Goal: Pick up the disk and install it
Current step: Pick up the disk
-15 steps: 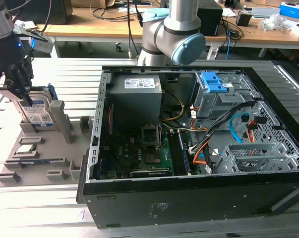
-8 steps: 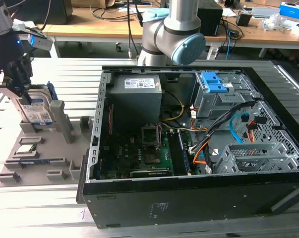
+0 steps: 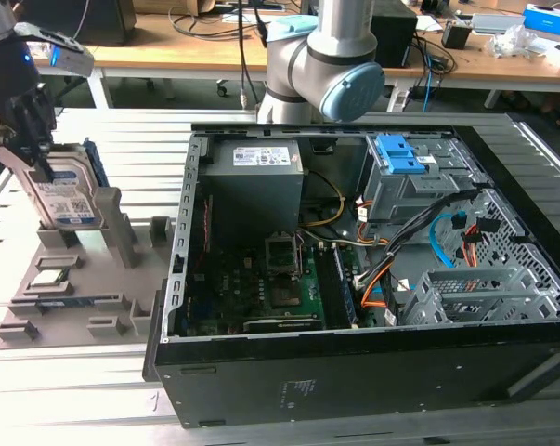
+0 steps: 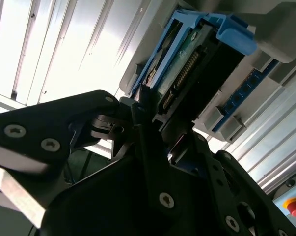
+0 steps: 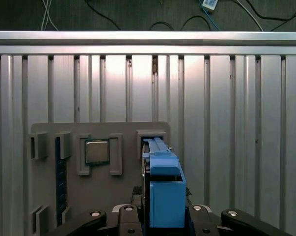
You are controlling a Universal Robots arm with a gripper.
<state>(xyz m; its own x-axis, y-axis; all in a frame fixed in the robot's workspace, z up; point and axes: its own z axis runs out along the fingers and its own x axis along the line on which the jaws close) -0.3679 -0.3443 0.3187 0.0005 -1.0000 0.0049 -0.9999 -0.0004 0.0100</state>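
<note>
Exterior view: gripper [image 3: 40, 163] at the view's left, clamped on the disk [image 3: 71, 200]. Disk stands on edge in a slot of the grey parts tray [image 3: 84, 302] on the desk [image 3: 66, 390], well apart from the drive cage [image 3: 405, 172] inside the open PC case [image 3: 354, 376]. First wrist view: blue carrier [image 5: 165, 194] sits centred btwn the fingers. Judgement: step = the pick. Lift wants to run straight along the slot, disk upright, no twist, else carrier may bind on slot walls.
</note>
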